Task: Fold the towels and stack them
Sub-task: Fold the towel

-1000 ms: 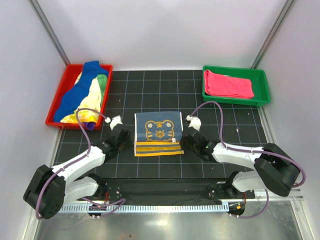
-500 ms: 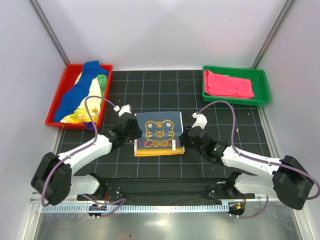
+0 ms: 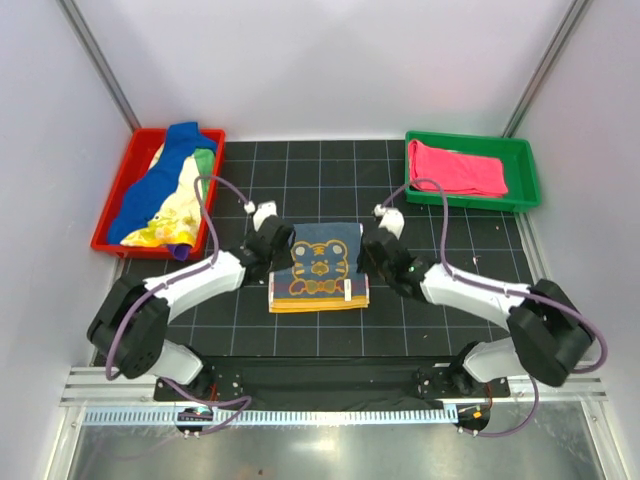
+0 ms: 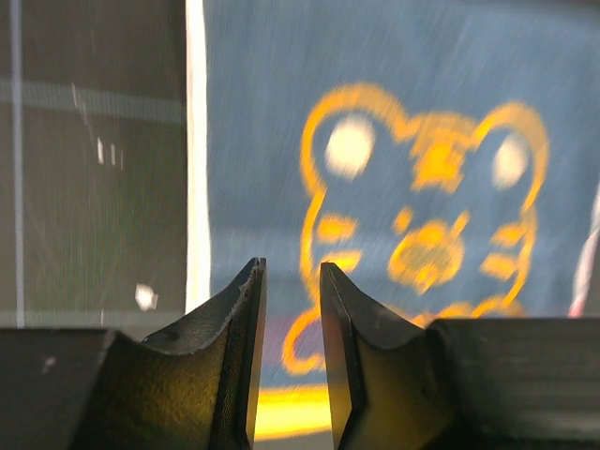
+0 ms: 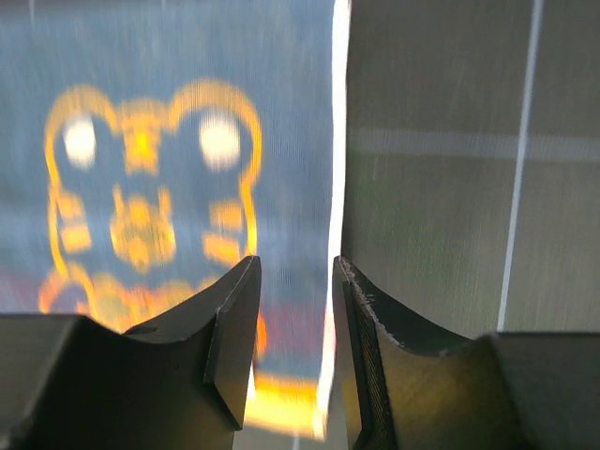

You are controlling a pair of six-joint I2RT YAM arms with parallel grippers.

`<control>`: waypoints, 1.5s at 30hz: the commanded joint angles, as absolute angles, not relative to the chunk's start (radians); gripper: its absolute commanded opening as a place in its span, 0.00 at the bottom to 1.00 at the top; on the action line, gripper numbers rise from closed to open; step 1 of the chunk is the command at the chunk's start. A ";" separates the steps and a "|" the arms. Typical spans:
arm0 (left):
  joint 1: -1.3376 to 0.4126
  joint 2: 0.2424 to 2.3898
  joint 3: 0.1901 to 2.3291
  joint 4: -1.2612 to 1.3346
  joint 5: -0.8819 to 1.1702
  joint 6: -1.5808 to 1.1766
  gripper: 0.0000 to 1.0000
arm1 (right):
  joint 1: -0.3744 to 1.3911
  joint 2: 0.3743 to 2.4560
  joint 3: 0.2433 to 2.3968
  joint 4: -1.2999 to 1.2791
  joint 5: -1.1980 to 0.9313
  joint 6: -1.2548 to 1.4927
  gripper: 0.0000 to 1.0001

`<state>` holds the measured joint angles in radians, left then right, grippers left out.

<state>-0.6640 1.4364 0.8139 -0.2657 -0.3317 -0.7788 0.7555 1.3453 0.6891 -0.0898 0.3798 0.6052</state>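
The left hand (image 4: 289, 272) hangs over the left edge of the folded tiger towel (image 3: 318, 268), and the right hand (image 5: 295, 264) over its right edge. Only the wrist views show each hand's fingers a narrow gap apart, pinching nothing. The towel lies mid-desk (image 3: 320, 180). Farther back, the top view alone shows heaped towels (image 3: 165, 190) in the red tray (image 3: 140, 152) and a pink towel (image 3: 457, 168) in the green tray (image 3: 520, 165).

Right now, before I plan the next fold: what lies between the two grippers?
The tiger towel lies flat on the mat between the left gripper and the right gripper, one at each side edge; the top external view shows it.
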 commanded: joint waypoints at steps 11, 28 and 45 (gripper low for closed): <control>-0.480 1.713 1.176 -0.341 -0.339 -0.543 0.37 | 0.538 1.756 1.164 -0.123 0.221 0.466 0.42; -0.402 1.922 1.295 -0.348 -0.311 -0.520 0.39 | 0.486 1.948 1.302 -0.169 0.209 0.439 0.44; -0.388 1.967 1.298 -0.314 -0.272 -0.546 0.40 | 0.437 1.976 1.292 -0.114 0.095 0.454 0.43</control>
<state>-0.3965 1.9495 1.2751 -0.3412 -0.2794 -0.5411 0.4477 1.9743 1.2720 -0.1558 0.1249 0.4473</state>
